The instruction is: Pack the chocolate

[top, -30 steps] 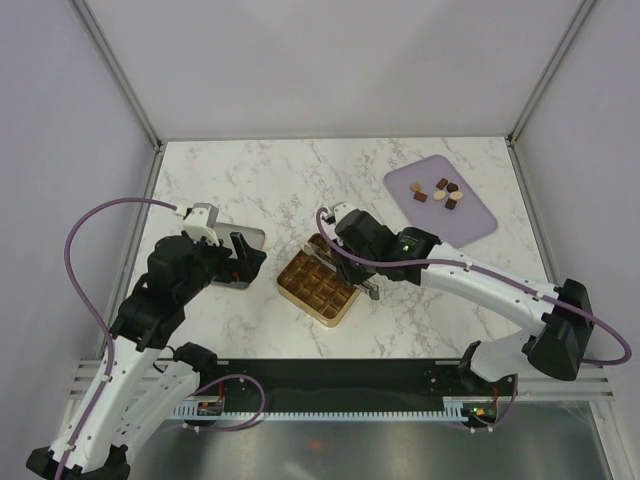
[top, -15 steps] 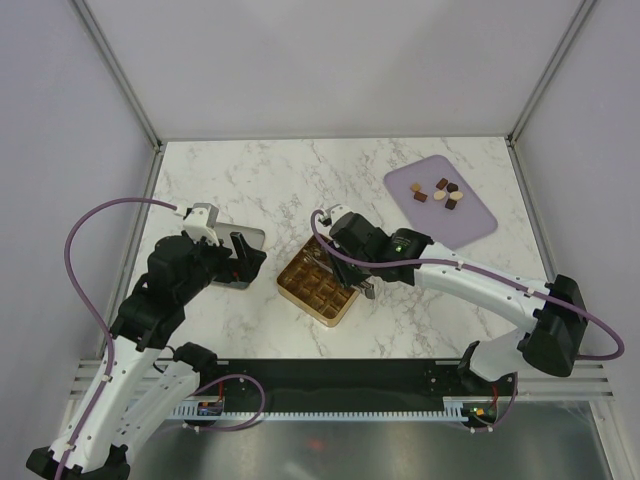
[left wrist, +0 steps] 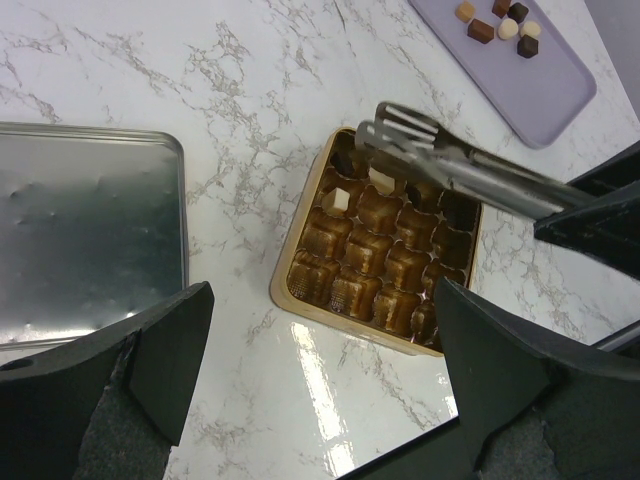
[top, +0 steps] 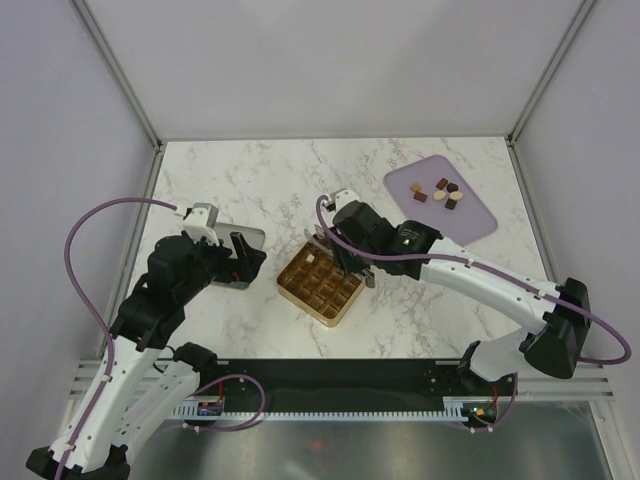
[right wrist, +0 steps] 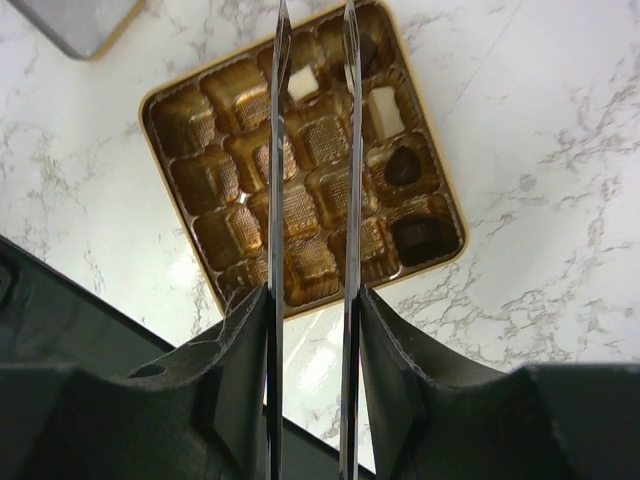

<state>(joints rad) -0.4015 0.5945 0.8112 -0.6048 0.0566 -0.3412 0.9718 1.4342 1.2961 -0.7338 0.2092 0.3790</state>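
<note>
The chocolate lies in two places. Several loose pieces [top: 440,192] sit on a purple mat [top: 478,226] at the far right. A few more fill cells of the gold grid tray [top: 334,318], among them a white one [right wrist: 303,82] and a dark one [right wrist: 403,165]. My right gripper [right wrist: 314,12] carries two long metal blades. They hang open above the tray's far corner [top: 322,242] with nothing between them. Left of the tray, my left gripper [left wrist: 325,350] is held wide open and empty over the grey metal lid.
A grey metal lid [top: 245,240] lies upside down beneath the left gripper, also visible in the left wrist view [left wrist: 80,230]. A black rail [top: 340,375] runs along the table's near edge. Frame posts stand at the far corners.
The right gripper's blades have spread apart and the wrist has shifted slightly toward the tray's far side. The left arm has not moved.
</note>
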